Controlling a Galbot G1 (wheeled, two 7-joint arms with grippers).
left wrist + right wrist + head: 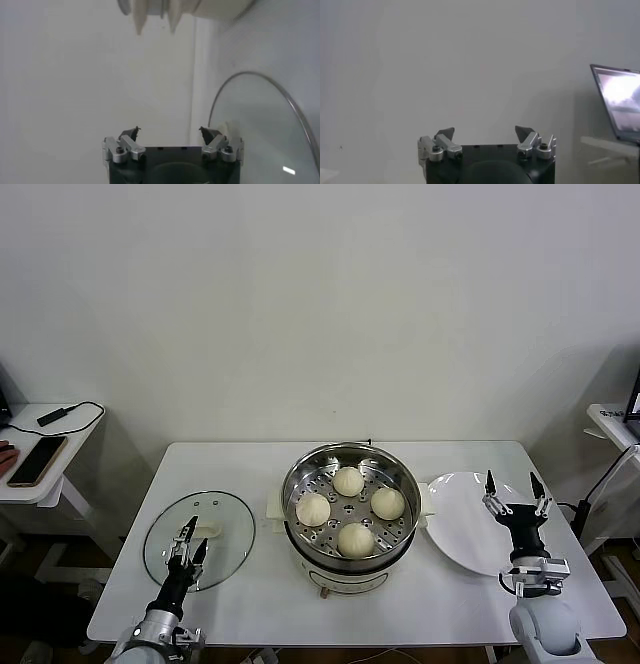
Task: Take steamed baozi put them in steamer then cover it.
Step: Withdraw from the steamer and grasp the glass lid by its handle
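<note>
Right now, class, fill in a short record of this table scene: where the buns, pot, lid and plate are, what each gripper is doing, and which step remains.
buns: four buns, all on the perforated tray inside the pot
pot: steel steamer, mid-table, uncovered
lid: glass lid, flat on the table left of the pot
plate: white plate, right of the pot, nothing on it
left gripper: over the lid, fingers open, holding nothing
right gripper: above the plate, fingers open, holding nothing
step remaining: put the lid on the pot

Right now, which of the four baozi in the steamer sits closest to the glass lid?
The baozi on the robot's left side of the steamer; the other three lie farther from the glass lid.
</note>
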